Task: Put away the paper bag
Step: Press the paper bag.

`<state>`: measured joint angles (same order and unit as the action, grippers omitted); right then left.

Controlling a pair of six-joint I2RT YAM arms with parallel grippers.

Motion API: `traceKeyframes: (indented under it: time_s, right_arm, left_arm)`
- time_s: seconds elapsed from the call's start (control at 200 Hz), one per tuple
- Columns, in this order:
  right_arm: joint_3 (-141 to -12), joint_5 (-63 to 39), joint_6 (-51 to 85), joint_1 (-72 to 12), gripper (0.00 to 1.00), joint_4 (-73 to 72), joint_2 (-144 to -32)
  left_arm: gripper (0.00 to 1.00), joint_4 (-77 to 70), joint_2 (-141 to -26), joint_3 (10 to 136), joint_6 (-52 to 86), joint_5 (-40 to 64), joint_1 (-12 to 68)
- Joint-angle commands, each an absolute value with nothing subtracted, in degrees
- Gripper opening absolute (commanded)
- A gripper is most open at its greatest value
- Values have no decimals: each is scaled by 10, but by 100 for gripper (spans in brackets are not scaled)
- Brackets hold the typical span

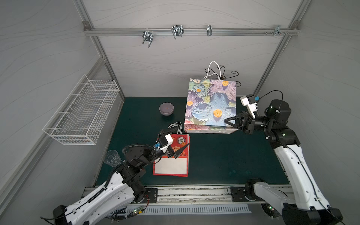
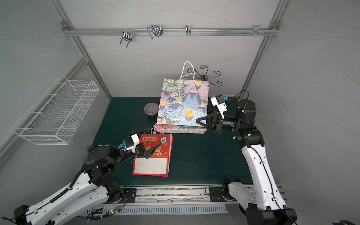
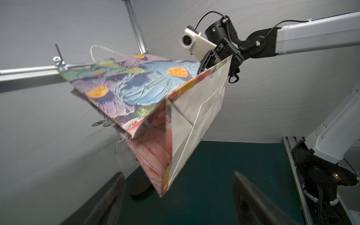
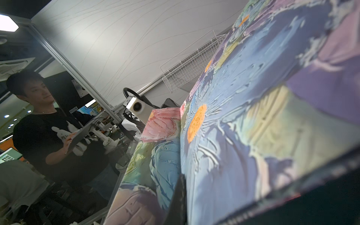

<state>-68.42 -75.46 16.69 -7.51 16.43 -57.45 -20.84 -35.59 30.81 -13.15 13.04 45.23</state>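
Two robot arms work over a dark green surface (image 1: 224, 159); the right one holds a floral paper bag up off it.

Nearest, a flattened red paper bag (image 2: 153, 153) lies on the surface, printed with "RICH" and gold Chinese characters too small to read. The left gripper (image 1: 178, 144) hovers over it with jaws spread wide, holding nothing. Beyond, the right gripper (image 1: 228, 121) has its jaws clamped on the bottom corner of the floral paper bag (image 1: 211, 105), which is partly open; its long axis runs away from the camera, white cord handles (image 1: 214, 70) pointing toward the back wall. A purple bowl (image 1: 166, 109) sits just beside it. A white wire basket (image 1: 81, 111) hangs on the left wall.
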Motion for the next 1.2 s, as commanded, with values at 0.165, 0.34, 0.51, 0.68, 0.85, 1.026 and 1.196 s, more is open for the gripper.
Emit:
traceKeyframes:
  time_s: [0.165,0.34,0.51,0.68,0.85,1.026,1.196]
  right_arm:
    - [-694,-762,61,-87,0,232,-559]
    - [-697,-772,0,-98,0,272,-559]
    - [-697,-778,-81,-103,0,332,-553]
    - [-683,-786,-113,-107,0,335,-545]
    - [-679,-792,-149,-109,0,359,-541]
    - [-675,-789,-184,-109,0,383,-540]
    - [-675,-785,-210,-109,0,399,-540]
  left_arm:
    - [100,-260,-388,314,36,68,448]
    - [100,-301,-434,337,125,183,419]
    - [100,-371,-465,343,242,294,365]
    - [100,-380,-505,375,284,394,360]
    - [97,-437,-546,390,327,424,360]
    - [77,-487,-568,395,357,453,358]
    - [58,-518,-572,389,390,448,349]
